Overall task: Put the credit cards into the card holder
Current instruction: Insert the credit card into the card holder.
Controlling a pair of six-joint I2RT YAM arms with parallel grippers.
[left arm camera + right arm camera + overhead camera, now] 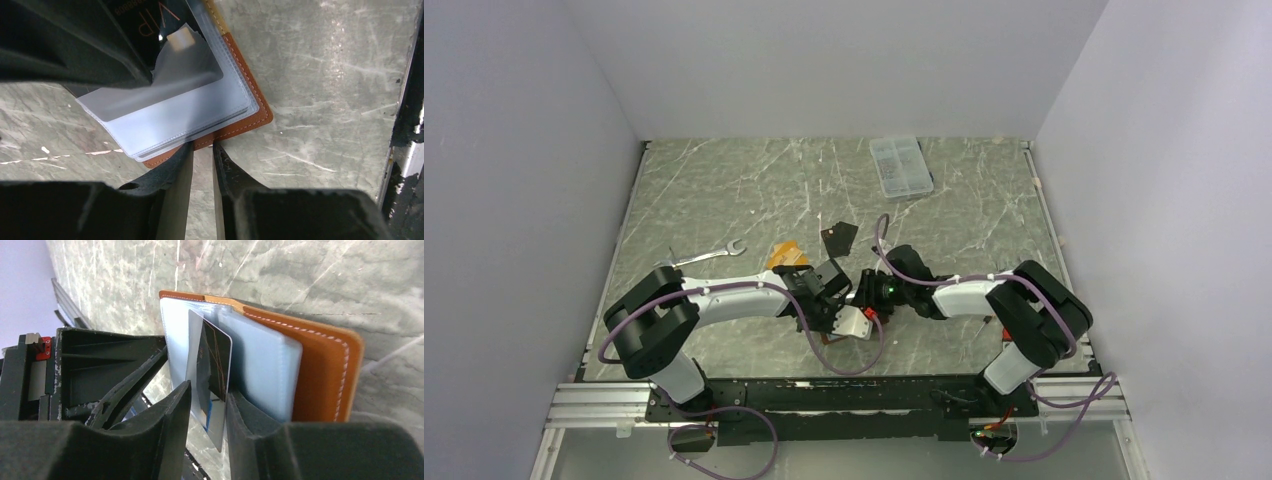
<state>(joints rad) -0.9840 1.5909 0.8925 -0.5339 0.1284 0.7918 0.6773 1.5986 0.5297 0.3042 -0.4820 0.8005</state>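
— Holder (320, 370) look, pls?

— Card holder's open. Tan-brown leather cover w/ pale stitching along the edge, stack of pale blue-grey see-thru pockets inside. In left wrist view the leather shows as a thin border round the pockets.

— Where is it vs the jaws?

— Near front-centre of the table (754, 190), btwn both arms. Left gripper (202, 147) has its jaws almost together, not yet pinching the leather edge right at the tips; only a narrow slit of table shows btwn the fingers lower down. Pockets fan out away from that gripper.

— Right side?

— Right gripper (210, 390) is open around a card (215, 360), one finger to each side. Card's shiny, dark face w/ thin orange lines, silvery strip on one side. It stands on edge just in front of the pockets, overlapping them; can't tell if its far edge is actually inside a pocket.

— Other cards?

— Top view: black card (839, 239) and orange-tan card (786, 253) lie flat on the table just beyond the grippers, near each other, not touching.
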